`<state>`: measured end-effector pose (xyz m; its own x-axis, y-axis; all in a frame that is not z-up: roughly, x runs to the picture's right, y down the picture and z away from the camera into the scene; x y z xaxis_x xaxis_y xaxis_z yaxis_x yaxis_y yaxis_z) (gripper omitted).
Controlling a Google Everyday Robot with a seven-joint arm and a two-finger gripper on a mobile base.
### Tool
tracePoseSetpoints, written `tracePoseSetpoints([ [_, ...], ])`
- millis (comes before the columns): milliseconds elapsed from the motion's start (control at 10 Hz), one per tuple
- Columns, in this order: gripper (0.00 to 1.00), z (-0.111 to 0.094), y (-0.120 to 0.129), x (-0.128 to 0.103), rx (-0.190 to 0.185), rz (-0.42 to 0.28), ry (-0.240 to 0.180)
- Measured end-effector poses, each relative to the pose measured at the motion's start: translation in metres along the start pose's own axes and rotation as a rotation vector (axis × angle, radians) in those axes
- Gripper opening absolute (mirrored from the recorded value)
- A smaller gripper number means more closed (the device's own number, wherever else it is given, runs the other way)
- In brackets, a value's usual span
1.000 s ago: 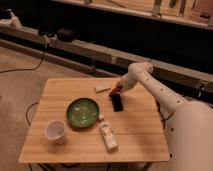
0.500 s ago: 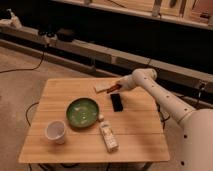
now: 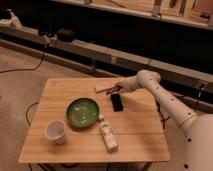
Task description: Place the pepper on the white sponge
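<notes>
1. The gripper is hovering low over the upper middle of the table, at the end of the white arm that is reaching in from the right of the frame.
2. Its fingers are pinched fully together, and they appear to be gripping the pepper, which is showing as a slim dark red streak pointing left from the tips.
3. The pepper's free end is lying at the right edge of the white sponge; whether it is touching the pad I cannot tell.
4. The step in hand is looking like the set-down. To do it well, the gripper should be carrying the pepper a little further left until it is over the middle of the sponge, then lowering before letting go, so the slim thing is not rolling off the thin pad.
5. The release should be gentle and the retreat straight up, keeping away from the black slab just below the gripper.
6. The green plate, left of centre, is looking bare inside.
7. The white cup, at lower left, is standing upright; nothing is showing inside it.
8. A white remote-like block is lying just below and right of the plate.
</notes>
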<state>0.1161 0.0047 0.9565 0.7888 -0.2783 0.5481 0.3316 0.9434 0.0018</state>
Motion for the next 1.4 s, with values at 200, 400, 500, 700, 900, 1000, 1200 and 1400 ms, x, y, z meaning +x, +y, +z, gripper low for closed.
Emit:
tracePoseSetpoints([
  [200,0.0,0.0,0.004,0.007,-0.022,-0.002,-0.016],
  [400,0.0,0.001,0.004,0.008,-0.024,-0.003,-0.017],
  [500,0.0,0.0,0.004,0.008,-0.023,-0.003,-0.016],
  [700,0.0,0.001,0.003,0.007,-0.023,-0.003,-0.017],
  [900,0.0,0.001,0.004,0.008,-0.023,-0.002,-0.017],
  [1000,0.0,0.001,0.003,0.008,-0.024,-0.004,-0.017],
  [1200,0.0,0.014,-0.008,0.008,-0.029,-0.029,-0.021],
  [1400,0.0,0.03,-0.023,0.009,-0.024,-0.047,-0.025],
])
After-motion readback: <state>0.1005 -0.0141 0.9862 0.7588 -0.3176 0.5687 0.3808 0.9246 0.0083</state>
